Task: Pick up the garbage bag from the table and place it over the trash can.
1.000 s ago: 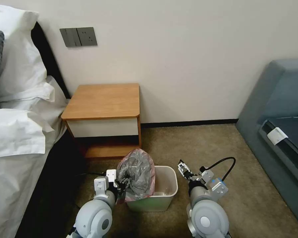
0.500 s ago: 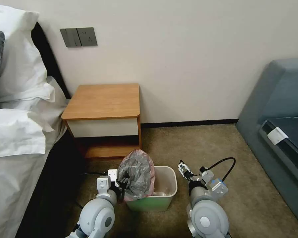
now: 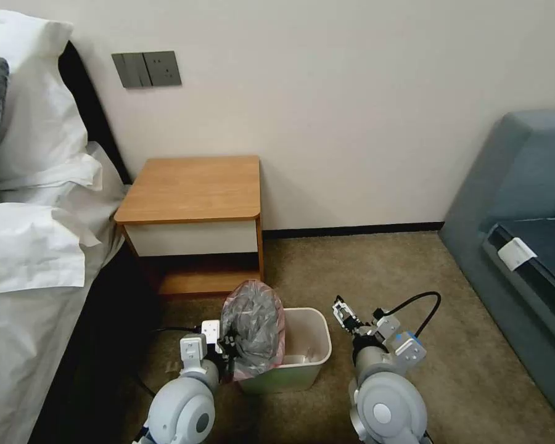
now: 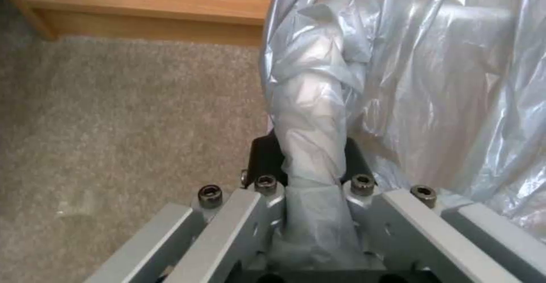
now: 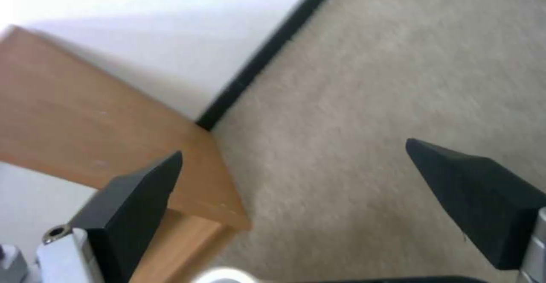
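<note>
The grey, pink-edged garbage bag (image 3: 253, 327) stands bunched over the left side of the cream trash can (image 3: 308, 361) on the carpet. My left gripper (image 3: 229, 345) is shut on a twisted fold of the garbage bag (image 4: 310, 146) just left of the can. To the right of the can, my right gripper (image 3: 341, 311) hovers with its fingers (image 5: 136, 197) spread wide above carpet, holding nothing. The table (image 3: 194, 188), a wooden nightstand, stands behind the can with a bare top.
A bed with white sheets (image 3: 31, 259) fills the left side. A grey-blue sofa (image 3: 524, 246) lines the right. A wall (image 3: 351, 111) with sockets (image 3: 146, 68) is behind the nightstand. Carpet (image 3: 364, 265) lies open between can and sofa.
The bag's top has sunk a little lower over the can and my left gripper has drawn slightly back toward me with it. The right arm has barely moved.
</note>
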You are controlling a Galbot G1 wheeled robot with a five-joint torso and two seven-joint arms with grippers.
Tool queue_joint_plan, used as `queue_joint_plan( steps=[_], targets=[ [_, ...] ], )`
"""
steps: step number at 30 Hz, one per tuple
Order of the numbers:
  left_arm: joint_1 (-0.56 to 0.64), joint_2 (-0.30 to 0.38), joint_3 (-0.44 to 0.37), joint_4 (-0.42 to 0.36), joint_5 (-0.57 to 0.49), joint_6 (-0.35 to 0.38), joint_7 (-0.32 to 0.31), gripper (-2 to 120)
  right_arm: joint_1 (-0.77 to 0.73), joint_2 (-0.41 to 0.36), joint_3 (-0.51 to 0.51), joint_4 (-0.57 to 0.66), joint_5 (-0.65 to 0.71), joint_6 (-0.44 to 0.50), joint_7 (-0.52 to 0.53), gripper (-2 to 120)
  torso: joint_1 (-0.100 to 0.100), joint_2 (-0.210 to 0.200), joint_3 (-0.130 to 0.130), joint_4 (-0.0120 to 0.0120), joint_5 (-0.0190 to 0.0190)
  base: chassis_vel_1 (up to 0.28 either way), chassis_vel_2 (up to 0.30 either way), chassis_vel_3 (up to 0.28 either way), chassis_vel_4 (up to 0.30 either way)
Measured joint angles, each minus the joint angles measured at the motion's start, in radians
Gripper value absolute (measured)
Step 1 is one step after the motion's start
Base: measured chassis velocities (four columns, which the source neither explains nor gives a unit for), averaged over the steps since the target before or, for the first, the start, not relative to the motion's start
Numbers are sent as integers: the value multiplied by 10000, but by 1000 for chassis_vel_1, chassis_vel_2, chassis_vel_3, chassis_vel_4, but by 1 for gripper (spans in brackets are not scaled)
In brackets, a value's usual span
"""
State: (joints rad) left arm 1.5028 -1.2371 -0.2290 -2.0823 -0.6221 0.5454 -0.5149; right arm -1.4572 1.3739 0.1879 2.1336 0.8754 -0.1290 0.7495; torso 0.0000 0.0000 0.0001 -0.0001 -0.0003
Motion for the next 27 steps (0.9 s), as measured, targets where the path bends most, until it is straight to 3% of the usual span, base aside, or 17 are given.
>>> queue_joint_plan(
  steps=[2,3,5,10,13,18,21,27],
  targets=[
    [396,12,-105,-106,488,-1170,622,7,-46,-218,-47,453,-107,-91,-367,100,0,0,0,-1,-1,0,0,0,0],
    [396,12,-105,-106,488,-1170,622,7,-46,-218,-47,453,-107,-91,-367,100,0,0,0,-1,-1,0,0,0,0],
    [727,19,-286,-158,1170,-2179,1239,5,-102,-496,-115,1074,-40,-300,-813,100,0,0,0,2,2,0,0,0,0],
    [1080,8,-572,-250,1675,-3233,1865,5,-201,-1092,-292,1738,-156,-624,-2045,100,0,0,0,0,2,0,0,0,0],
    [1240,-81,-791,-196,1962,-4036,2216,5,-175,-1680,-1006,2009,-389,-825,-2876,100,0,0,0,-1,2,0,0,0,0],
    [1373,-183,-1012,-192,2152,-4469,2463,5,-61,-1988,-1880,1894,-1084,-939,-3602,100,0,0,0,0,1,0,0,0,0],
    [1496,-227,-1189,-276,2216,-4788,2756,5,170,-2226,-2666,1299,-1951,-898,-4505,100,0,0,-1,0,2,0,0,0,0],
    [1682,-263,-1469,-353,2254,-5012,3117,5,744,-2289,-3449,439,-2459,-827,-5126,100,0,0,-1,1,3,0,0,0,0]
  ],
)
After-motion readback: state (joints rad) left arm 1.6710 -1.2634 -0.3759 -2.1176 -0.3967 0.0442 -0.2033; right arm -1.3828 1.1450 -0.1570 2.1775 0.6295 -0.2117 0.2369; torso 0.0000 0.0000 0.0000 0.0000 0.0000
